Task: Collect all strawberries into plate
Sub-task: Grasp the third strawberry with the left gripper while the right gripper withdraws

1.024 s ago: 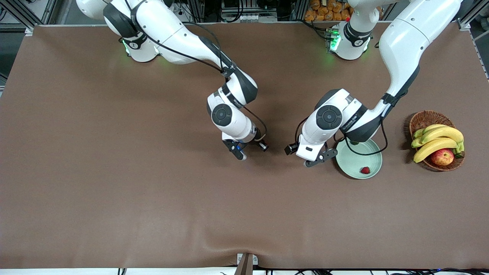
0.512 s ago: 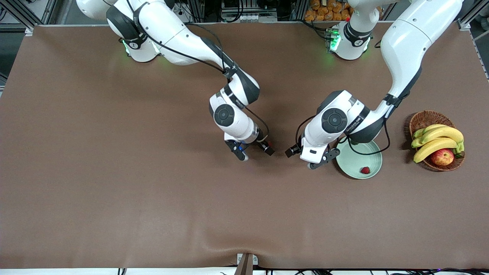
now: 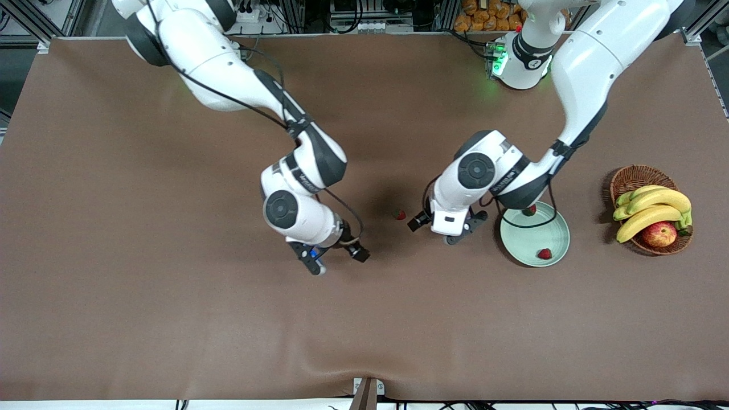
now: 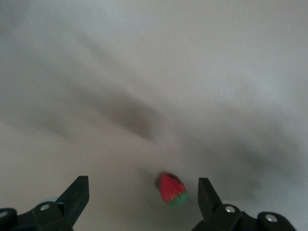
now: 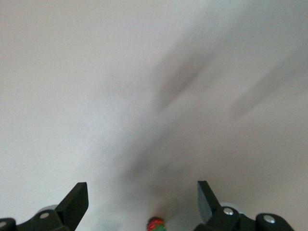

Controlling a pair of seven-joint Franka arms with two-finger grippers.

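One strawberry lies on the brown table between the two grippers. It shows in the left wrist view low between my open fingers, closer to one finger, and at the edge of the right wrist view. Two more strawberries lie in the mint-green plate: one near its front rim, one partly hidden under the left arm. My left gripper is open and empty, over the table between the loose berry and the plate. My right gripper is open and empty, over bare table.
A brown wicker basket with bananas and a red-yellow apple stands beside the plate, toward the left arm's end. The table cloth bulges at the front edge near a bracket.
My right arm has swung away from the table's middle toward its own end and the front camera, uncovering the loose strawberry. My left gripper has moved from the plate's rim toward that berry.
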